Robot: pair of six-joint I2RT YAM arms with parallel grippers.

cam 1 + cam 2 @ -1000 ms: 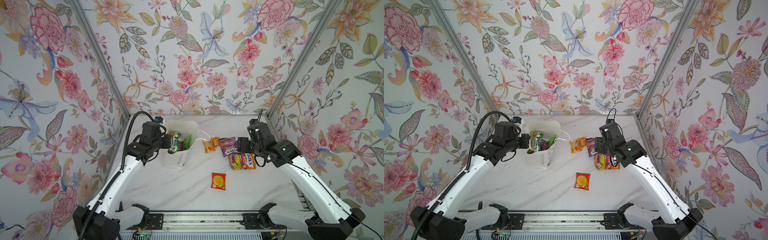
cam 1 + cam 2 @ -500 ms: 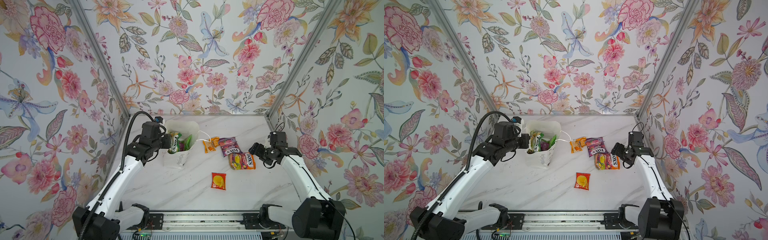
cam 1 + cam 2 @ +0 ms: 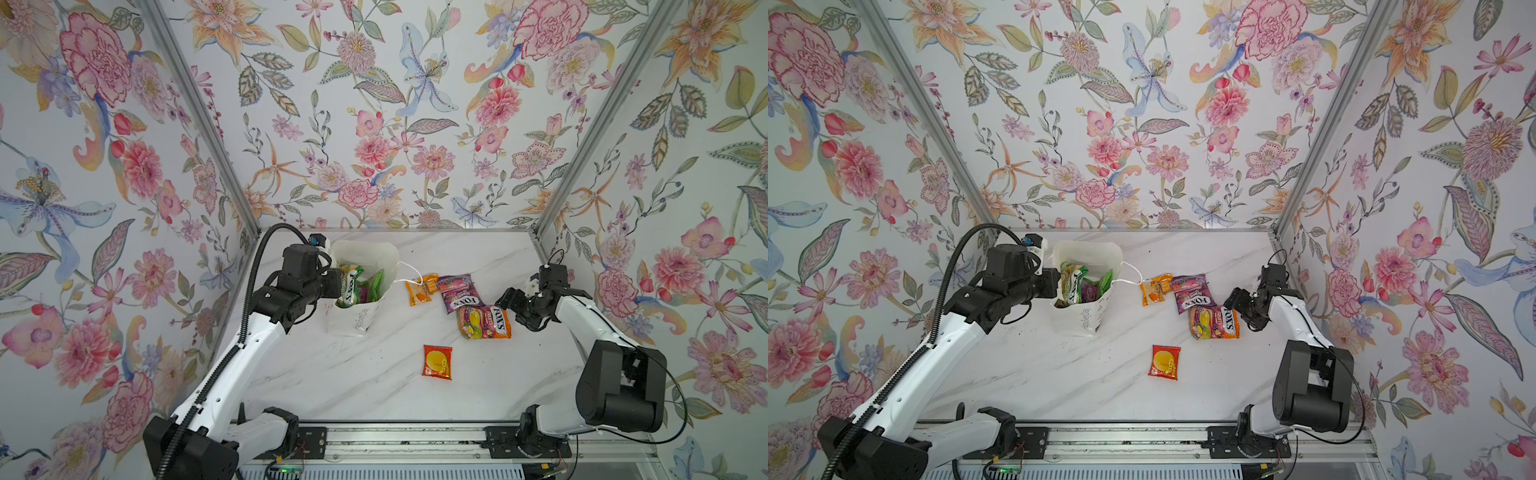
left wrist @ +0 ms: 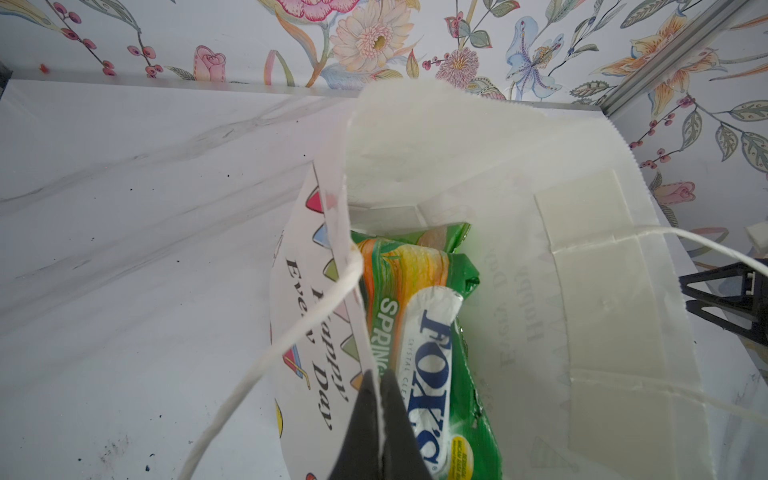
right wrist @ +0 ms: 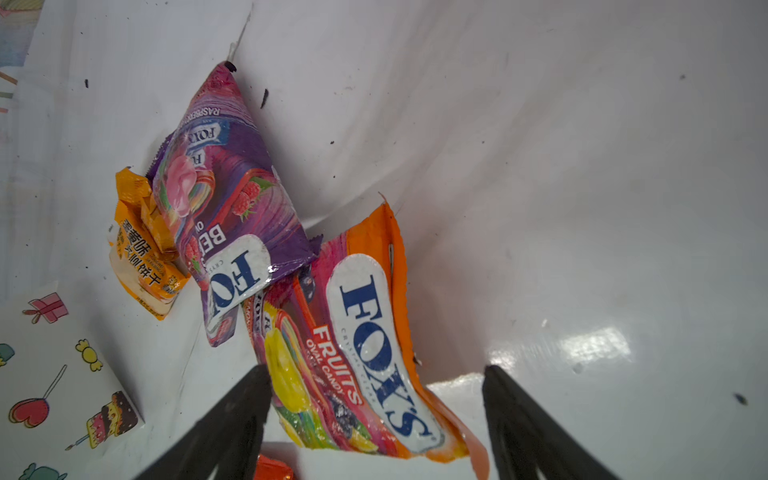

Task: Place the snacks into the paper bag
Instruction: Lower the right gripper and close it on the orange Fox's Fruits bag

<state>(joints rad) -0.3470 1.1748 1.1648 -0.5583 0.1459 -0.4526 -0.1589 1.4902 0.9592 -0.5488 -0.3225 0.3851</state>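
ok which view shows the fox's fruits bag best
The right wrist view: the Fox's Fruits bag sits close before the open right gripper, label readable. Both top views show it small. The left wrist view misses it.

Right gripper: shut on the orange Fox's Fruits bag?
No: in the right wrist view the right gripper has its jaws wide apart, with the orange Fox's Fruits bag showing between them, not pinched.

White paper bag (image 3: 353, 322) stands open holding green packets (image 3: 351, 284); four snacks (image 3: 484, 322) lie beside it.
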